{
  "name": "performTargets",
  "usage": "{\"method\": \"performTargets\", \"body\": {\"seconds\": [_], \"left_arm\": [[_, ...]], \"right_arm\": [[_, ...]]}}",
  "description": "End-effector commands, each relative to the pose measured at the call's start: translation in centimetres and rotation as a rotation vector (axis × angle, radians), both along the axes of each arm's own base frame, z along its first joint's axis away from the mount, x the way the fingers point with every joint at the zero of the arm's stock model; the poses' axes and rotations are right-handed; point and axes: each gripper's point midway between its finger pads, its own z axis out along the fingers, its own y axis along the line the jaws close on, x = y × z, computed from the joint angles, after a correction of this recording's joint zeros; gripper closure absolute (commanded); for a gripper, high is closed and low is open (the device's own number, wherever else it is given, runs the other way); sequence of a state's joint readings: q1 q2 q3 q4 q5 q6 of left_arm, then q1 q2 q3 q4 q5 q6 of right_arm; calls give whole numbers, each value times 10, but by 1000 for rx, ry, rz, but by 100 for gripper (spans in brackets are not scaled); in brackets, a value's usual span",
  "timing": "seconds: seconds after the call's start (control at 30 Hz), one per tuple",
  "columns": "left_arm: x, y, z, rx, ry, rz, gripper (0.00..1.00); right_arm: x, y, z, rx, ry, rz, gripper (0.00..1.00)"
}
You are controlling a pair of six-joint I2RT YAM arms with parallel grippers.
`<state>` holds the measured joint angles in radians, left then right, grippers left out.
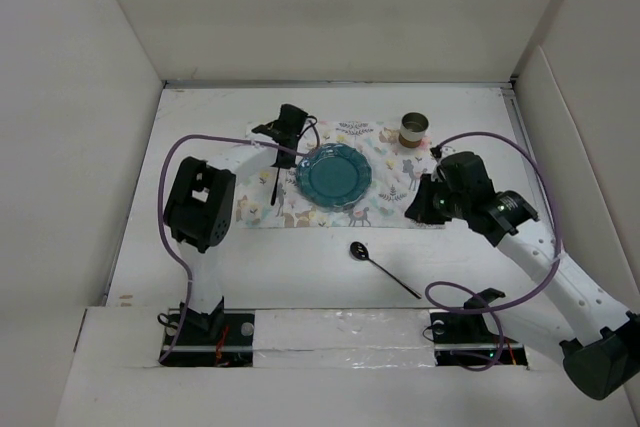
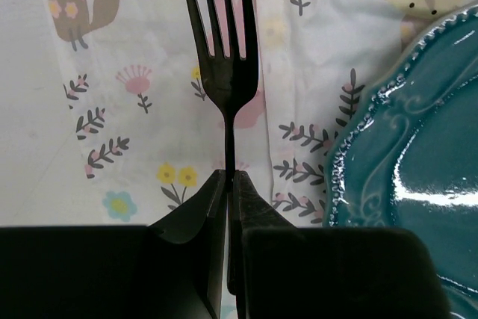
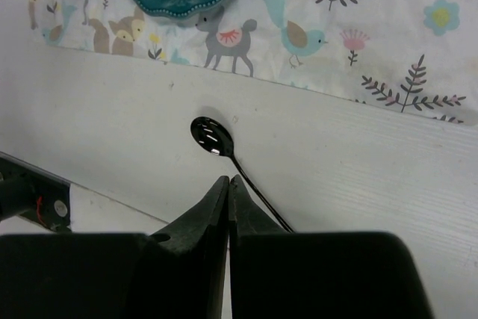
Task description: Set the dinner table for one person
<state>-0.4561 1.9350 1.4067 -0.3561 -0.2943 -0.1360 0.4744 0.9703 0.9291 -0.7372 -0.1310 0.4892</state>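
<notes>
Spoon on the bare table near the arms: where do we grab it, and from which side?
Grip the spoon by its thin handle, mid-length, from straight above, jaws across it. It lies flat on the table, bowl toward the placemat, handle running diagonally toward the right arm's base. The right gripper is nearest, shut and empty: open first. The left gripper holds the fork.
</notes>
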Motion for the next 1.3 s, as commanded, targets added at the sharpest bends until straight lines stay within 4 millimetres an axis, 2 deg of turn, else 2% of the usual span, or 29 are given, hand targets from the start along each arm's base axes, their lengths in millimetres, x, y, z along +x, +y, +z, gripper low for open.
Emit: {"method": "performTargets", "body": {"seconds": [0.0, 0.1, 0.3, 0.37, 0.5, 0.57, 0.67, 0.7, 0.77, 0.8, 0.83, 0.9, 1.0, 1.03, 1.1, 1.13, 1.2, 1.23, 1.27], "left_arm": [[19, 1, 12, -31, -46, 22, 100], [20, 9, 3, -8, -31, 47, 100], [27, 17, -9, 2, -9, 75, 100], [28, 17, -11, 4, -5, 75, 100], [28, 21, -18, 27, 1, 101, 100], [26, 26, -21, 45, 7, 121, 89], [24, 28, -17, 47, -2, 138, 78], [24, 29, -15, 46, -8, 147, 69], [24, 29, -5, 34, -23, 150, 62], [24, 29, -2, 30, -30, 163, 54], [25, 29, 10, 16, -51, 169, 50], [27, 27, 26, -4, -79, 178, 45], [29, 22, 66, -76, -141, 205, 44], [29, 20, 87, -125, -183, 224, 44], [27, 14, 109, -190, -217, 220, 46], [24, 13, 132, -231, -260, 219, 47], [19, 6, 148, -295, -283, 209, 50], [14, 6, 166, -327, -316, 198, 51], [10, 5, 170, -345, -324, 191, 51]], "right_arm": [[-10, 7, -3, 2, 17, 36, 90], [-13, 12, -6, 5, 40, 54, 80], [-33, 31, -27, -15, 132, 126, 55], [-45, 40, -37, -10, 175, 167, 51], [-55, 49, -54, -72, 222, 196, 45], [-59, 52, -68, -122, 255, 210, 44], [-62, 56, -81, -168, 284, 218, 44], [-62, 56, -86, -189, 293, 218, 43], [-57, 51, -101, -257, 317, 193, 43], [-55, 50, -104, -276, 321, 189, 42], [-52, 45, -113, -319, 335, 175, 42], [-52, 46, -118, -333, 349, 176, 43], [-54, 47, -129, -361, 374, 194, 43], [-55, 46, -134, -373, 385, 194, 42], [-60, 48, -146, -404, 415, 216, 43], [-61, 48, -150, -411, 421, 217, 43], [-62, 51, -160, -422, 434, 223, 44], [-66, 53, -164, -423, 448, 239, 44], [-65, 55, -167, -424, 449, 239, 45]]}}
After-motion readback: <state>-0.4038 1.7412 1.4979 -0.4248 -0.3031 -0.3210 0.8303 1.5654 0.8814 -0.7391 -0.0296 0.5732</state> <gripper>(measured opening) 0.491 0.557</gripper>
